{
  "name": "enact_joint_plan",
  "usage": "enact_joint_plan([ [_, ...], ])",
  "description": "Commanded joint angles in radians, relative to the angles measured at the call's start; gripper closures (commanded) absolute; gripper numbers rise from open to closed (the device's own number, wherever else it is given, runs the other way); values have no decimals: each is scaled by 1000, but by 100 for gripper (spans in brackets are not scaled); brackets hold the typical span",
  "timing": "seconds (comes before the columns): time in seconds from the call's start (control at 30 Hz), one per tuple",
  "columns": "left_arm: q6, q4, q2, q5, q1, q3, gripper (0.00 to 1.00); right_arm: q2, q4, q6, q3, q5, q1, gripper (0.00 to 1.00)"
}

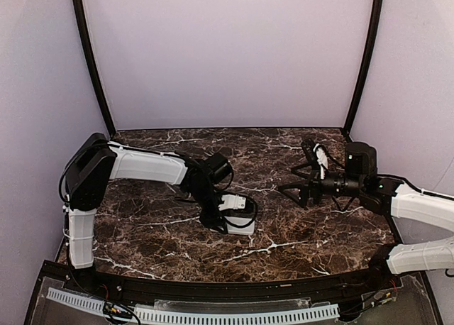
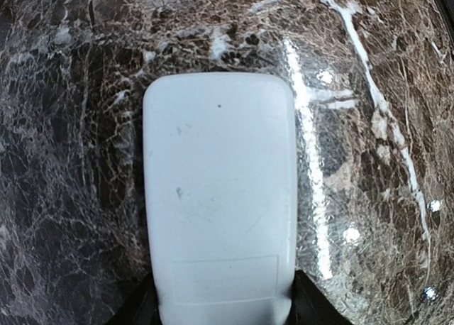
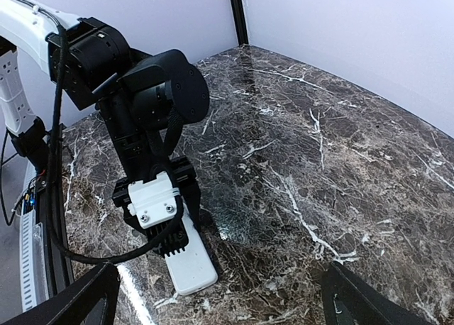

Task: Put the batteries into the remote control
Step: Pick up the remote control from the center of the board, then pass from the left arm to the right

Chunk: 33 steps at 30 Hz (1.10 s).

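The remote control lies flat on the marble table with its plain white back up. A faint rectangular cover outline shows near its gripped end. My left gripper is shut on that end, with a black finger on each side. It also shows in the top view and in the right wrist view, where the remote sticks out below it. My right gripper is open and empty above the table, right of the remote, and its fingers frame the scene. No batteries are in view.
The dark marble table is enclosed by pale walls with black corner posts. A black rail runs along the near edge. The left arm's cable loops beside the gripper.
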Motion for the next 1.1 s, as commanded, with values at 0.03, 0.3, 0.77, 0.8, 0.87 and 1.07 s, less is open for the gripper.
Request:
enact_joint_plan([
  [0.03,-11,-66,4,-9,-5,4,59,-15,43,15,-13,-39,-14,1],
  [0.3,-116,103,-183,210,27,-38,66,-29,71,4,32,-129,-22,1],
  [0.77,-497,806,-480,567,76,-272,71,25,202,61,208,-390,-4,1],
  [0.8,-548,844,-486,583,75,-282,71,35,207,61,223,-402,3,2],
  [0.87,-609,933,-499,599,75,-305,71,53,202,54,253,-416,23,2],
  [1.07,-685,1051,-511,614,75,-342,72,115,113,-15,348,-369,109,7],
])
